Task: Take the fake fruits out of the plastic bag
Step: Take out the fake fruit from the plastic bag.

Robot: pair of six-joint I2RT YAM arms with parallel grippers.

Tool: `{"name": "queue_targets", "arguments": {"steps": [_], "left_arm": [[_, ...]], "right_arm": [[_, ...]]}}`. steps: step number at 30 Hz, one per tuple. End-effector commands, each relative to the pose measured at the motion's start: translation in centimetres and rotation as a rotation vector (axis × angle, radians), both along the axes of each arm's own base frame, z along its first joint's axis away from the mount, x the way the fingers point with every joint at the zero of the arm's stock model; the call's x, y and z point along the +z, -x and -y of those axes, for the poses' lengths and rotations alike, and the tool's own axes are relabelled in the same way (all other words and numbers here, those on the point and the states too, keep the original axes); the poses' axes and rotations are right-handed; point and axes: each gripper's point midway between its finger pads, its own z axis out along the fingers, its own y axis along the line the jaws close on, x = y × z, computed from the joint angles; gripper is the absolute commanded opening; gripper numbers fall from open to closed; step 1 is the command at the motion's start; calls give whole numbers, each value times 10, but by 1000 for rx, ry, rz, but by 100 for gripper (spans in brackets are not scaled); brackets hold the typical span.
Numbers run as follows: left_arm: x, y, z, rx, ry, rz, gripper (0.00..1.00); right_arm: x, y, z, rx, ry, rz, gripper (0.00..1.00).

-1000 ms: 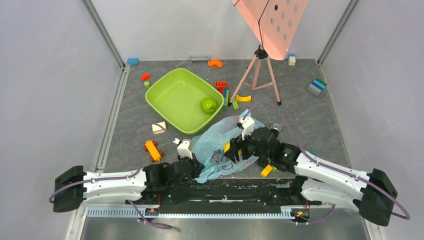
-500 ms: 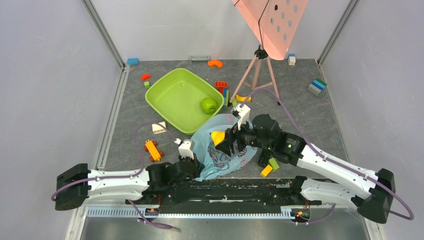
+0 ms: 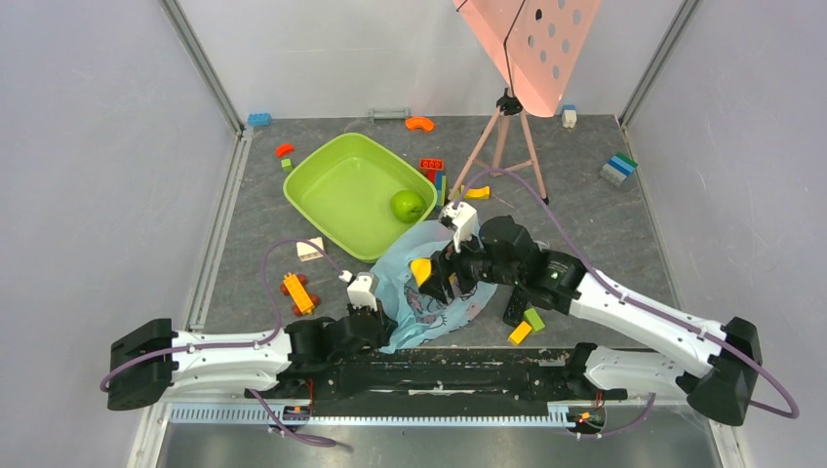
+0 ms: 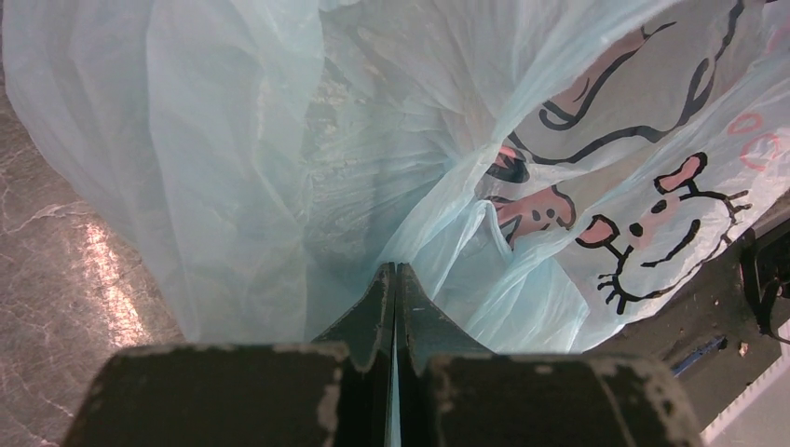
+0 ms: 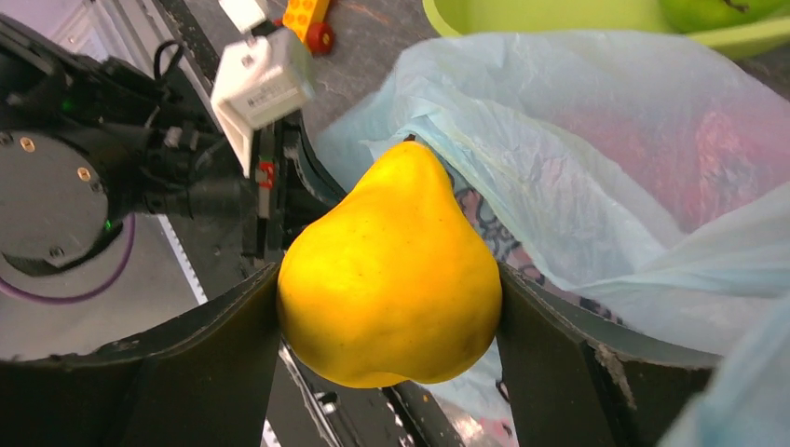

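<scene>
Gripping the yellow fruit (image 5: 391,251), the right hand (image 5: 388,317) hangs over the plastic bag (image 5: 596,140); left hand (image 4: 395,289) pinches it.

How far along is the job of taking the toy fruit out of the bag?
Done: the green apple lies in the green tub. In hand: the right claw grips the yellow fruit over the bag, while the left claw pinches the bag's edge. Left: no further fruit can be seen in the bag.
</scene>
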Motion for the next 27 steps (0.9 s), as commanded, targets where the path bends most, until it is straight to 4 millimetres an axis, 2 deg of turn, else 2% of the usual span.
{"name": "queue_targets", "arguments": {"steps": [1,3,6,12,16,20,24,27], "left_arm": [[5,-7,-2,38,10,29,2],[5,-7,-2,39,10,28,2],[4,-7,-2,41,9,26,2],[2,-6,-3,46,10,19,2],[3,-6,-3,46,16,16,2],[1,-6,-5,51,12,15,2],[-3,-5,-6,57,3,8,2],[-5,-5,-7,59,-1,4,2]], "right_arm": [[-10,14,29,-14,47,13,65],[-16,22,40,-15,67,-4,65],[-15,30,55,-26,79,-9,65],[3,44,73,-12,85,4,66],[23,47,80,-13,64,38,67],[58,46,71,1,-40,90,67],[90,30,50,-17,-136,144,67],[98,15,26,-6,-159,152,67]]}}
